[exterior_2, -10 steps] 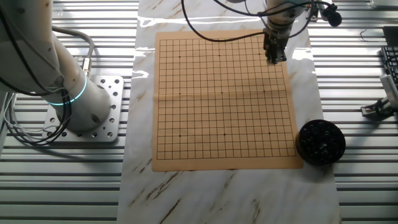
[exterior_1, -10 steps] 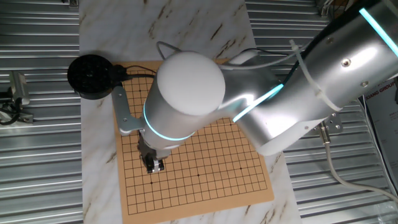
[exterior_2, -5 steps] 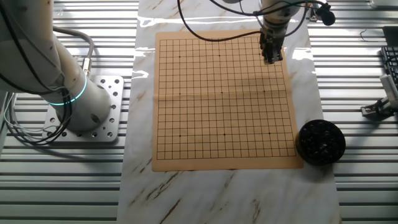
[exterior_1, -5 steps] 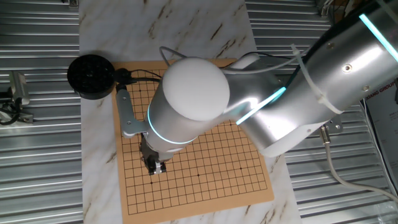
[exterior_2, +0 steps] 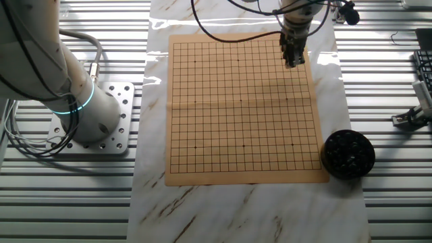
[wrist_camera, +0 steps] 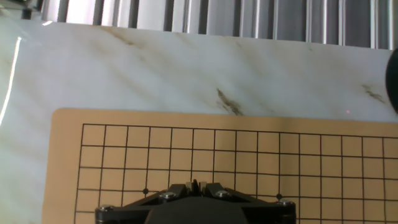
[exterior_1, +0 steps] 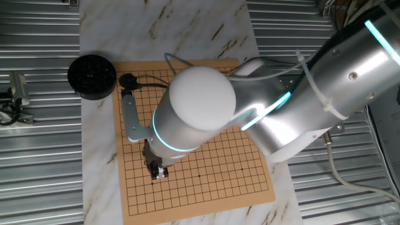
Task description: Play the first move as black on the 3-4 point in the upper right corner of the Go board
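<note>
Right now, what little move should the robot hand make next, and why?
Probably a short move sideways and slightly down. The gripper hangs over a corner region of the board, far from the black bowl, and no stone lies on the grid yet. Its fingertips look closed, though I cannot see a stone between them.

Setting: robotics lab bench. The table (exterior_2: pixel 61 202) is made of ribbed metal slats, with a marble-patterned sheet (exterior_2: pixel 243 216) laid down its middle. The arm (exterior_2: pixel 40 54) is bolted to a drilled metal plate (exterior_2: pixel 118 138) near one table edge. Loose cables (exterior_2: pixel 20 145) trail beside the base.
</note>
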`<state>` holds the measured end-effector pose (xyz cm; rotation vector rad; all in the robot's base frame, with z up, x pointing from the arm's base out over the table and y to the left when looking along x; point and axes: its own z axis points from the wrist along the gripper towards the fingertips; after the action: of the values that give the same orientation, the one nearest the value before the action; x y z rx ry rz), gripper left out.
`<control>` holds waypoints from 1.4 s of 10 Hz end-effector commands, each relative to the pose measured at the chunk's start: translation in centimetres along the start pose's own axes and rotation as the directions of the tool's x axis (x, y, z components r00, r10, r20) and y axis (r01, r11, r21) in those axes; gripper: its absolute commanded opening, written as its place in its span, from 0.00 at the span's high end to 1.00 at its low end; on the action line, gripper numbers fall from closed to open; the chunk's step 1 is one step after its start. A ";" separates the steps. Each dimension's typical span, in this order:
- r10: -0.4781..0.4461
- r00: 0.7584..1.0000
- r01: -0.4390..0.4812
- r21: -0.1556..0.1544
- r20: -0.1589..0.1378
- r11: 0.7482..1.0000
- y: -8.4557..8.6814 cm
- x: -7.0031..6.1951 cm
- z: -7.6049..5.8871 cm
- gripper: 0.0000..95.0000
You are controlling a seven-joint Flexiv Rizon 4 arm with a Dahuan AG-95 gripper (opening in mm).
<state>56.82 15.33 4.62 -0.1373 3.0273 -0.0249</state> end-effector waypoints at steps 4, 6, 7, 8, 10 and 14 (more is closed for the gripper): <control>0.004 1.000 -0.004 0.007 0.006 1.000 0.3 0.2 0.1 1.00; 0.004 1.000 -0.004 0.012 0.007 1.000 0.3 0.2 0.1 1.00; 0.003 1.000 -0.003 0.014 0.007 1.000 0.4 0.2 0.2 1.00; 0.004 1.000 -0.004 0.012 0.008 1.000 0.4 0.2 0.3 1.00; 0.003 1.000 -0.003 0.013 0.011 1.000 0.5 0.3 0.6 1.00; 0.008 1.000 -0.009 0.016 0.013 1.000 0.7 0.4 1.0 1.00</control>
<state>56.50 16.02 3.40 -0.1214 3.0132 -0.0471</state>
